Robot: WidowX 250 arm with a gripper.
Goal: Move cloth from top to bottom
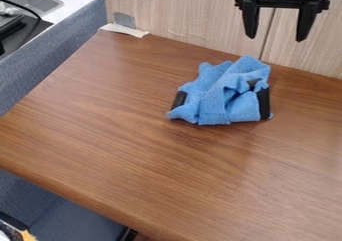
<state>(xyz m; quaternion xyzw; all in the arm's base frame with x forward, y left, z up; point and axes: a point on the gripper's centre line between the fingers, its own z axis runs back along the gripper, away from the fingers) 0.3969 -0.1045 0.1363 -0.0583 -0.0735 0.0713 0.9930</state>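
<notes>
Hanging at the far right, the black gripper (276, 38) had its fingers wide apart and nothing between them. The blue cloth (215, 97) lay bunched on the brown table (133, 135), right of centre, toward the far edge.

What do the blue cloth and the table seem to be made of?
The cloth looks like soft, matte terry or microfiber, judging by its fuzzy surface and rumpled folds. The table has brown wood grain with a slight sheen, perhaps varnished wood or a wood-look laminate.
</notes>
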